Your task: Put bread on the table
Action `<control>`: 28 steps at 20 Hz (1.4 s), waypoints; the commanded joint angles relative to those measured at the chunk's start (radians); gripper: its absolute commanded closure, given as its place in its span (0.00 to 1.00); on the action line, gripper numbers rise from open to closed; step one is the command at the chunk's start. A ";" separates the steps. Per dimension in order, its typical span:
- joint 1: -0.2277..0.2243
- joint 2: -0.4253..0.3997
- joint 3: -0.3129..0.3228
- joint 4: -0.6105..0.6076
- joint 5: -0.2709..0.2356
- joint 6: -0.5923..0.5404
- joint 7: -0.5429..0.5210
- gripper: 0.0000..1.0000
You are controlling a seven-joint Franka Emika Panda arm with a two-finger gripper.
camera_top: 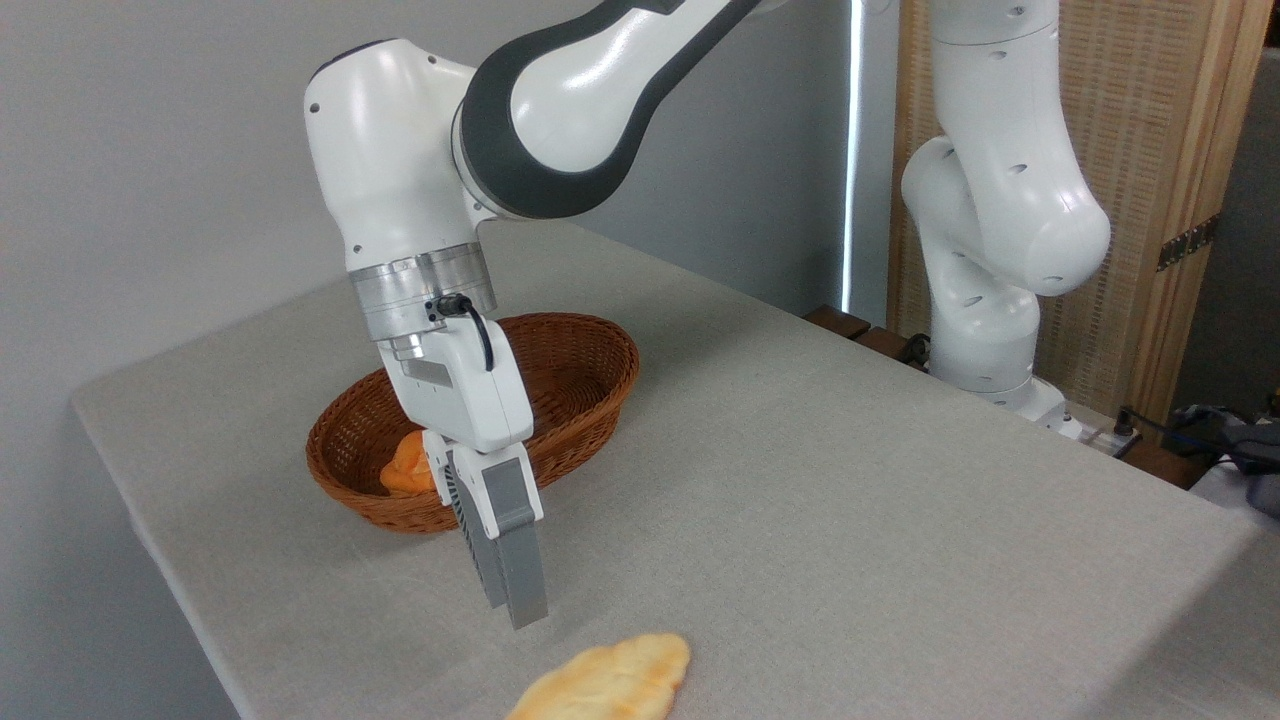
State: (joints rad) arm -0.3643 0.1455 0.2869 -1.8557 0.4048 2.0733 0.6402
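Observation:
The bread (605, 685), a pale golden braided loaf with browned ridges, lies flat on the table (850, 480) near its front edge, partly cut off by the frame's bottom. My gripper (515, 605) hangs just above the cloth, up and left of the loaf and not touching it. Its grey fingers (520, 560) point down, stand open, and hold nothing.
A brown oval wicker basket (590, 380) sits behind the gripper with a small orange bun (408, 468) inside, partly hidden by the hand. The arm's white base (985, 330) stands at the table's right rear. The table's left edge runs close to the basket.

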 commanded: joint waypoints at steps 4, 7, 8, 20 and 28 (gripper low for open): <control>-0.001 -0.004 0.004 0.009 -0.015 0.019 -0.005 0.11; 0.001 -0.027 0.009 0.023 -0.159 0.005 -0.013 0.07; 0.001 -0.036 0.009 0.024 -0.185 -0.008 -0.020 0.03; 0.051 -0.147 -0.011 0.182 -0.460 -0.387 -0.077 0.00; 0.119 -0.190 -0.126 0.230 -0.460 -0.565 0.016 0.00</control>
State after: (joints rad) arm -0.3072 -0.0463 0.2172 -1.6562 -0.0391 1.5655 0.5876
